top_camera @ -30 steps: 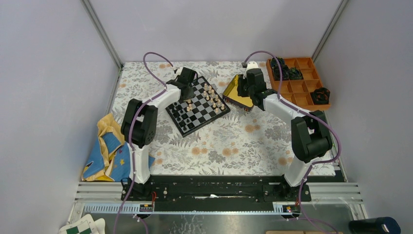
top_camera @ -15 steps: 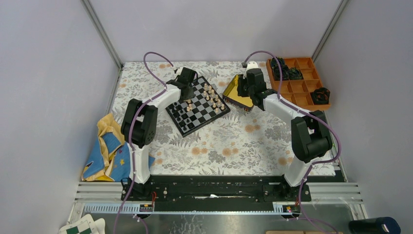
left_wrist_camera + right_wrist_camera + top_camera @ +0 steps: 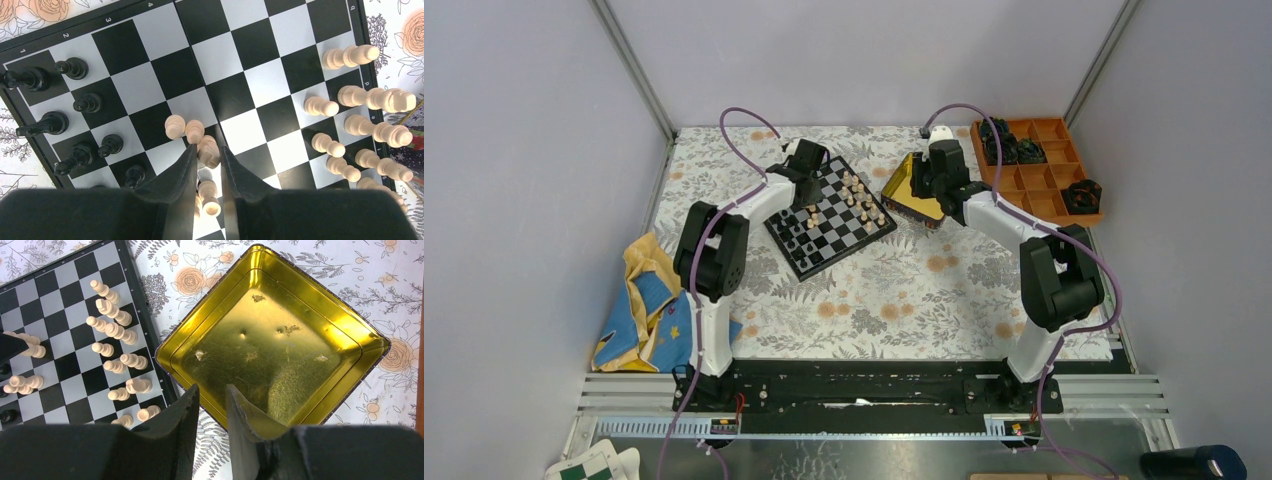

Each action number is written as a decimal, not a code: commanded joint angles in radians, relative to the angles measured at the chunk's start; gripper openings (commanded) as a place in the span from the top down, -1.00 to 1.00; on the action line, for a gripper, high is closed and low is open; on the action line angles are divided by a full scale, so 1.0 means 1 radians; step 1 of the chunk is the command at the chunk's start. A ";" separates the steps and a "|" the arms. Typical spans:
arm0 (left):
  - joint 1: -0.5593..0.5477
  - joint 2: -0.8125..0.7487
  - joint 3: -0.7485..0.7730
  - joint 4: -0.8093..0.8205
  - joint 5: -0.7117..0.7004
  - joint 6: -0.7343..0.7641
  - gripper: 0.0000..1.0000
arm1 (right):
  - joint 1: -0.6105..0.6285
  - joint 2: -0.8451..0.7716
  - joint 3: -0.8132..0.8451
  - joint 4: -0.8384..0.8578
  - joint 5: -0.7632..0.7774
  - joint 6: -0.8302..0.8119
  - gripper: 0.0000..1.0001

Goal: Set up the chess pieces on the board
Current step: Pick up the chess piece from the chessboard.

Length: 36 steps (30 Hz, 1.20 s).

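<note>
The board (image 3: 829, 217) lies at the back middle of the floral table. Black chess pieces (image 3: 75, 67) stand along its left edge in the left wrist view, and tan chess pieces (image 3: 350, 56) stand in two rows on its right. My left gripper (image 3: 208, 147) hangs over the board's near-middle squares, shut on a tan piece (image 3: 209, 155) at its fingertips. Two more tan pieces (image 3: 175, 126) stand just beyond the tips, and another (image 3: 210, 197) sits lower between the fingers. My right gripper (image 3: 212, 387) hovers open over the near edge of a gold tin (image 3: 270, 340), holding nothing.
The gold tin (image 3: 902, 180) sits just right of the board. An orange compartment tray (image 3: 1039, 165) with bulky black objects stands at the back right. A yellow-and-blue cloth (image 3: 649, 310) lies at the left edge. A green-and-white checkered item (image 3: 594, 465) lies below the rail.
</note>
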 commanded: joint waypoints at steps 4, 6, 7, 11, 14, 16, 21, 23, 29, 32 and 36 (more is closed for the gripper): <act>0.011 0.016 0.015 -0.006 0.018 0.014 0.70 | 0.013 0.006 0.045 -0.005 0.007 -0.003 0.34; 0.011 0.015 0.015 -0.007 0.019 0.014 0.84 | 0.013 0.006 0.043 -0.004 0.007 -0.004 0.34; 0.011 0.015 0.015 -0.006 0.020 0.014 0.88 | 0.013 0.006 0.042 -0.004 0.007 -0.003 0.35; 0.011 0.010 0.009 -0.006 0.023 0.011 0.92 | 0.013 0.002 0.039 -0.003 0.008 -0.003 0.34; 0.011 0.005 0.004 -0.006 0.031 0.010 0.99 | 0.014 -0.001 0.033 0.000 0.010 -0.003 0.34; 0.011 -0.001 -0.001 -0.006 0.037 0.010 1.00 | 0.012 -0.004 0.031 0.000 0.010 -0.004 0.34; 0.011 -0.024 -0.011 -0.008 0.050 0.010 1.00 | 0.013 -0.008 0.025 0.002 0.010 -0.001 0.34; 0.011 -0.032 -0.014 -0.007 0.060 0.008 1.00 | 0.013 -0.011 0.023 0.004 0.010 0.000 0.34; 0.010 -0.052 -0.015 -0.013 0.073 0.005 1.00 | 0.013 -0.017 0.020 0.007 0.010 0.000 0.34; 0.009 -0.062 -0.014 -0.014 0.080 0.005 1.00 | 0.013 -0.018 0.017 0.009 0.010 0.000 0.34; 0.005 -0.078 -0.008 -0.014 0.081 0.008 1.00 | 0.013 -0.021 0.016 0.011 0.010 0.000 0.34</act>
